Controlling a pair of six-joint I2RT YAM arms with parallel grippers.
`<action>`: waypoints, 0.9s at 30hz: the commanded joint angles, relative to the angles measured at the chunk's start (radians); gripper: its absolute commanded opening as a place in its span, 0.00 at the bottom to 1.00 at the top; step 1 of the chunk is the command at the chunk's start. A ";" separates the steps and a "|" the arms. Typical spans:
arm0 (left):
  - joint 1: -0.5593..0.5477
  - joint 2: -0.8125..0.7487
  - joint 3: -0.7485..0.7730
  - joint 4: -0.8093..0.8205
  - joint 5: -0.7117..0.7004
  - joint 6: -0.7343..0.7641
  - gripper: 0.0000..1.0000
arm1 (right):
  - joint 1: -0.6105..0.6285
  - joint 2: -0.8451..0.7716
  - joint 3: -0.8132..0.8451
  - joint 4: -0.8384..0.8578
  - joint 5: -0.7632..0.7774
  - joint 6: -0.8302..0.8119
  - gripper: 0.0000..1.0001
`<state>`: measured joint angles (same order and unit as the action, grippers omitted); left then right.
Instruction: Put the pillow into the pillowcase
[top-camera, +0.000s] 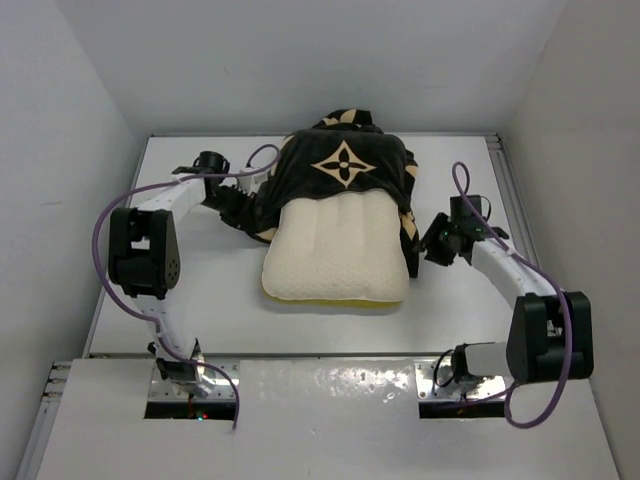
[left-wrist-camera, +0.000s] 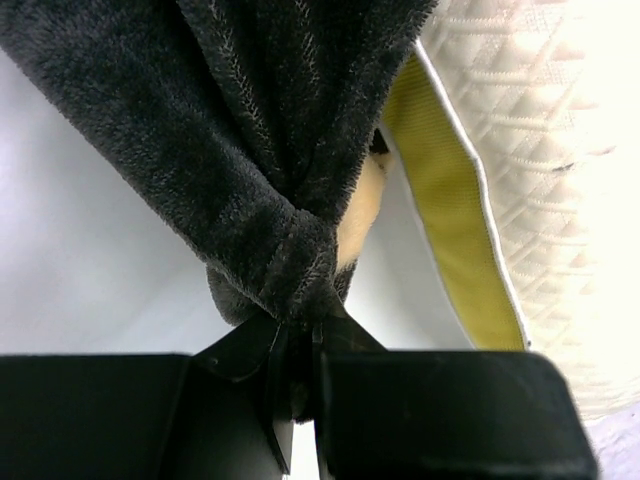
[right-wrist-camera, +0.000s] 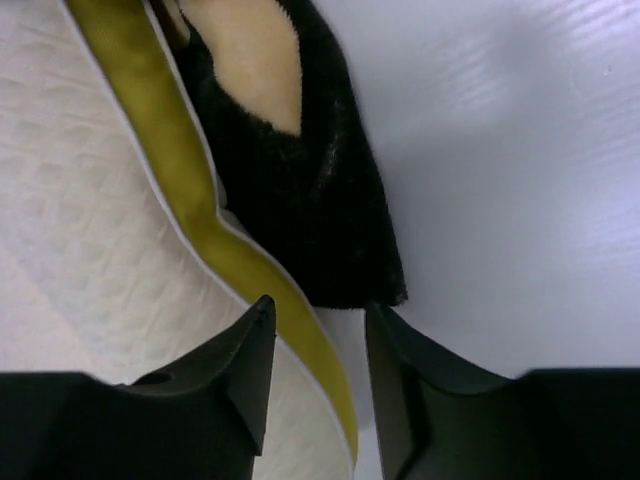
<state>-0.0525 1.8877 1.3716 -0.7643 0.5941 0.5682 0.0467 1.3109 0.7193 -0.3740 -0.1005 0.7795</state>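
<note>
The pillow (top-camera: 335, 255) lies in the middle of the bench (top-camera: 200, 300), its near half bare toward the arm bases. At its flanks, the left jaws are clenched on a bunched fold of the pillowcase (top-camera: 345, 165), likely to hold the mouth taut. The right jaws stand released, straddling the cover's right hem beside the yellow piping (right-wrist-camera: 190, 200), seemingly ready for a matching grip. Farther back, the cover sheathes the pillow's far half.

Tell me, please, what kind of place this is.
Most likely a robot test cell in a lab, not a home. A white table is boxed in by plain white walls. The left arm and the right arm are bolted at its near edge. The pillow lies partly inside the pillowcase.
</note>
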 joint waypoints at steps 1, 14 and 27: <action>-0.006 -0.085 -0.020 -0.053 -0.039 0.010 0.00 | -0.005 0.057 0.074 0.077 0.059 -0.008 0.43; -0.023 -0.082 -0.083 -0.116 0.045 0.103 0.00 | 0.100 0.422 -0.026 0.263 -0.119 0.013 0.11; 0.104 0.047 0.951 -0.451 0.466 -0.068 0.00 | 0.073 0.014 0.592 0.449 -0.593 0.397 0.00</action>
<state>0.0147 1.9865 1.9976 -1.2591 0.9203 0.7437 0.1970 1.4330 1.0023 -0.0441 -0.5957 1.0718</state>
